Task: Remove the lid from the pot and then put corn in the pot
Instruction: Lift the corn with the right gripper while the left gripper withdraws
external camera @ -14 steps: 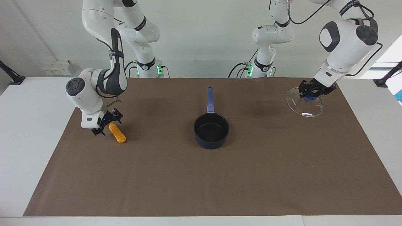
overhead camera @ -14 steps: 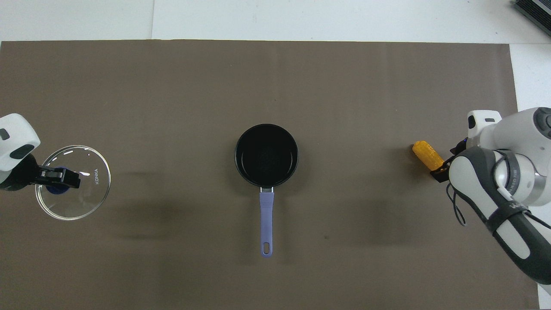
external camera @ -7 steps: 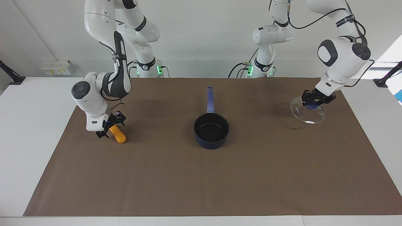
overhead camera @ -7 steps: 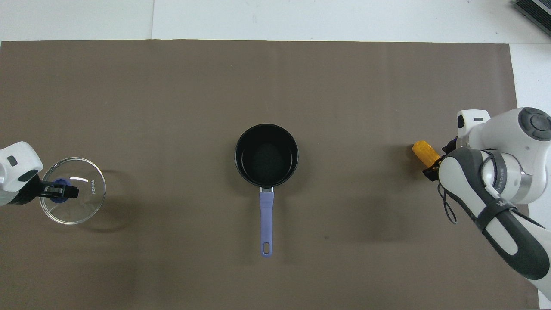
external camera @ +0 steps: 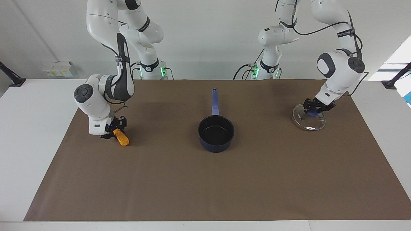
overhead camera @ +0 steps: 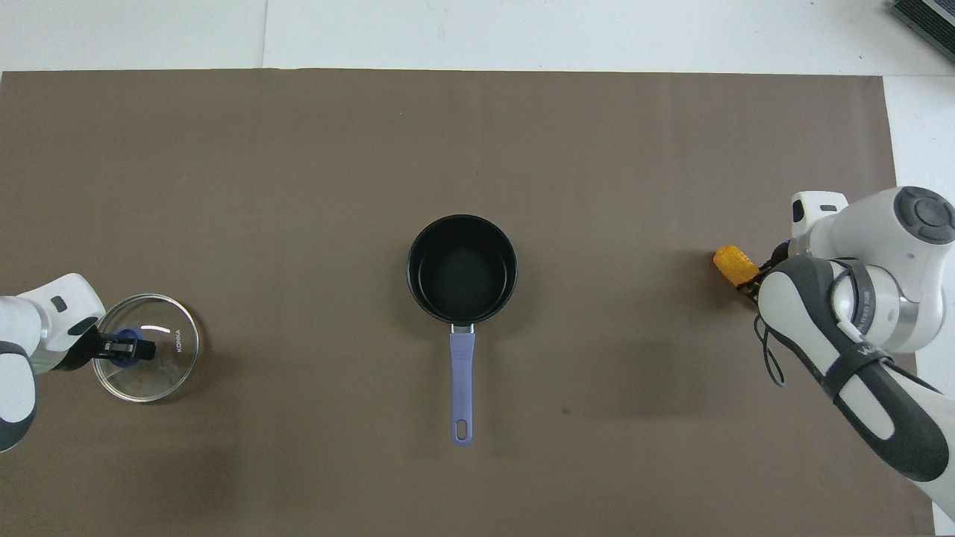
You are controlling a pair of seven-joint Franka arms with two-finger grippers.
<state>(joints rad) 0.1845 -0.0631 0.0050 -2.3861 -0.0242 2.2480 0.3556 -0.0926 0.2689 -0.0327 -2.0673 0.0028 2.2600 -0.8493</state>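
The pot (external camera: 215, 133) stands open in the middle of the mat, its blue handle (external camera: 214, 101) pointing toward the robots; it also shows in the overhead view (overhead camera: 462, 268). My left gripper (external camera: 314, 110) is shut on the blue knob of the lid (external camera: 310, 122), which lies nearly flat low on the mat at the left arm's end (overhead camera: 160, 358). My right gripper (external camera: 113, 131) is low over the corn (external camera: 123, 140) at the right arm's end, open with fingers astride the cob's nearer end. Only the corn's tip (overhead camera: 731, 262) shows in the overhead view.
A brown mat (external camera: 205, 186) covers the table; white table shows at both ends. A small white box (external camera: 57, 69) sits at the wall past the right arm's end.
My left gripper has lowered the lid from tilted in the air to almost flat on the mat. My right gripper has come down over the corn. Pot and corn have not moved.
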